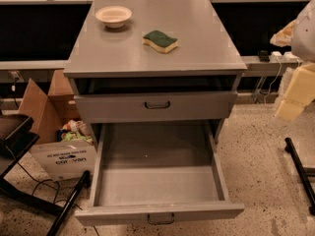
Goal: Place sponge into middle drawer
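Camera view: one pale arm is seen at the right edge, partly cut off by the frame. The tool (293, 95) is taken to be the cream blocky part there, hanging beside the cabinet's right side, higher than the bench (197, 53) top. Whether it is open or closed cannot be told; nothing is seen held in it.

The sponge (160, 41) is found on the bench top, green scrub face up, yellow foam below, right of centre. Its long axis runs roughly left-right across the view, the right end angled slightly toward the camera. A cream bowl (113, 16) sits further back-left, apart from it.

Key relation: the sponge lies left of the tool and higher in the view, well apart, with the bench's right edge between them. A reach leftward over that edge and down is judged to be needed, with the grip probably taken across the short axis.

The middle drawer (157, 183) is pulled fully out at the bottom, with its empty inside showing, directly below and in front of the sponge. The drawer front with the black bar handle (157, 104) above it is closed. A cardboard box (56, 154) stands on the floor at left. Sponge not yet grasped.
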`<state>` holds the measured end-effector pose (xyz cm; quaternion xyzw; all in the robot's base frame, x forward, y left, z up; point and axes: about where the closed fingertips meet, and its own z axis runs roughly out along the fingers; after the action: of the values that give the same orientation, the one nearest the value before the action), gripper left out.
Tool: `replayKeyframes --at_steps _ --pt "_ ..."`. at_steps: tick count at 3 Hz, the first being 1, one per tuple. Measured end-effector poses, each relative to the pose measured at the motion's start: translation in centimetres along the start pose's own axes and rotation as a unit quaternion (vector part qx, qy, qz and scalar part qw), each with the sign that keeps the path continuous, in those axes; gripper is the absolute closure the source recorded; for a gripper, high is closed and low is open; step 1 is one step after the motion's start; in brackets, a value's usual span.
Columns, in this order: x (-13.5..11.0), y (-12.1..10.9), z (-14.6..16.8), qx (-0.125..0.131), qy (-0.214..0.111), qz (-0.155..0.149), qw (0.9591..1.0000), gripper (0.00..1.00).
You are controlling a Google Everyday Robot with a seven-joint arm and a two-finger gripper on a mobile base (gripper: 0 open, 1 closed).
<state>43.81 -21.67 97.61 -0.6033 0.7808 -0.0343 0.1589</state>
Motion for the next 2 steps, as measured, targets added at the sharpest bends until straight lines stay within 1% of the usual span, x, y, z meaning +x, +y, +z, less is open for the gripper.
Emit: replayKeyframes --at_steps 1,2 --pt "-0.08 0.09 -0.41 0.007 -0.005 -0.002 1.0000 0.00" --pt "0.43 0.23 -0.26 0.029 -0.058 -0.013 0.9978 0.00"
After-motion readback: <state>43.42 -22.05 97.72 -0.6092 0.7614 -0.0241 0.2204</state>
